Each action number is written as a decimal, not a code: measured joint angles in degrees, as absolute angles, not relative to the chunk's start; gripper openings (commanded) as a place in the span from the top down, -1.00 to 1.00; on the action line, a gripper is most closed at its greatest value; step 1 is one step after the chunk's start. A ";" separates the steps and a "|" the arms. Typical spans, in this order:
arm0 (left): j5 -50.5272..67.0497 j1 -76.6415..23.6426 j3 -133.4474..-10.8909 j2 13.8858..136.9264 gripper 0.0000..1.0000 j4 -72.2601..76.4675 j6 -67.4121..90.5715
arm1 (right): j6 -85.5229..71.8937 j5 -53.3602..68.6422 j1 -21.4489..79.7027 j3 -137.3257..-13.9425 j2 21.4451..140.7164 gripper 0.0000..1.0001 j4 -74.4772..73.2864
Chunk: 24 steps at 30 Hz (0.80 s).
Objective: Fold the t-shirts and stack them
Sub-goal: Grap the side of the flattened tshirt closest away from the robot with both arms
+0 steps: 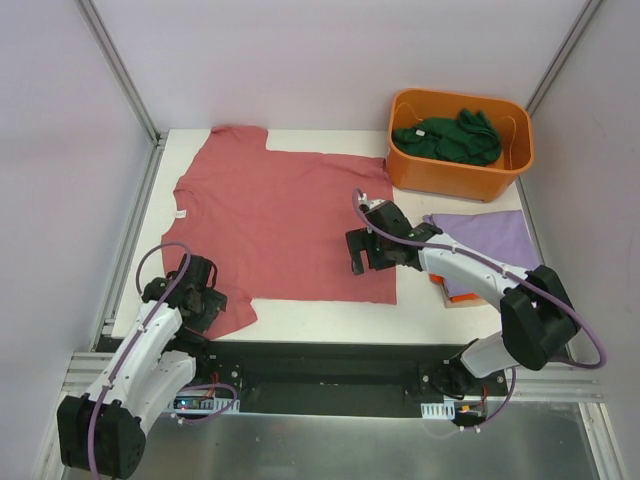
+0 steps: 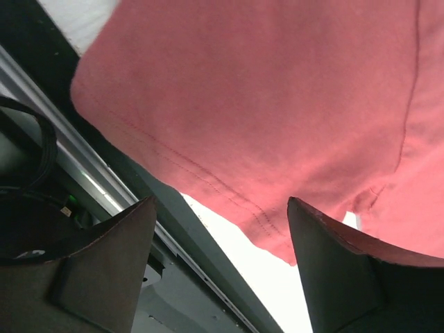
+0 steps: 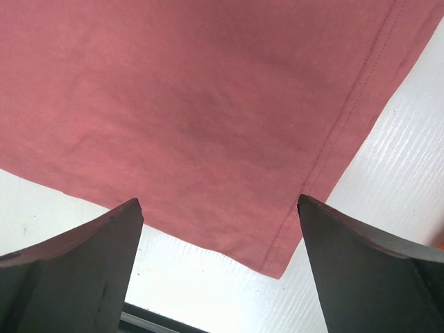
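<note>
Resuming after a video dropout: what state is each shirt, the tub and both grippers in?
Red-pink t-shirt: spread flat, unfolded.
Lavender t-shirt: folded, right of it.
Orange tub: upright.
Dark green t-shirt: crumpled inside the tub.
Left gripper: open, over the red-pink sleeve.
Right gripper: open, over the red-pink hem corner.

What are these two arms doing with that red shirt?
The red shirt lies spread flat on the table. The left gripper is open at its near sleeve, the right gripper open over its near hem corner; neither holds it. A purple shirt lies folded alongside; a green shirt sits in the tub.
</note>
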<state>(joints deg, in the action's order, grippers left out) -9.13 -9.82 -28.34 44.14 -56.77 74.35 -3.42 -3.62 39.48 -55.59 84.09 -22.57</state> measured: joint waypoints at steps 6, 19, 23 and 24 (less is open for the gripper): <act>-10.87 -10.35 -28.34 46.09 -0.20 -58.87 78.13 | -3.38 -3.86 39.46 -55.59 84.73 -0.92 -22.85; -11.14 -10.57 -26.11 54.00 0.14 -56.82 82.02 | -2.79 -4.23 37.06 -55.59 84.73 -0.92 -22.96; -11.51 -10.57 -26.55 55.31 0.49 -56.23 82.26 | -2.76 -4.34 36.77 -55.57 84.73 -0.92 -22.94; -11.73 -10.57 -26.65 55.66 0.62 -55.94 82.46 | -2.79 -4.36 36.73 -55.57 84.73 -0.92 -22.94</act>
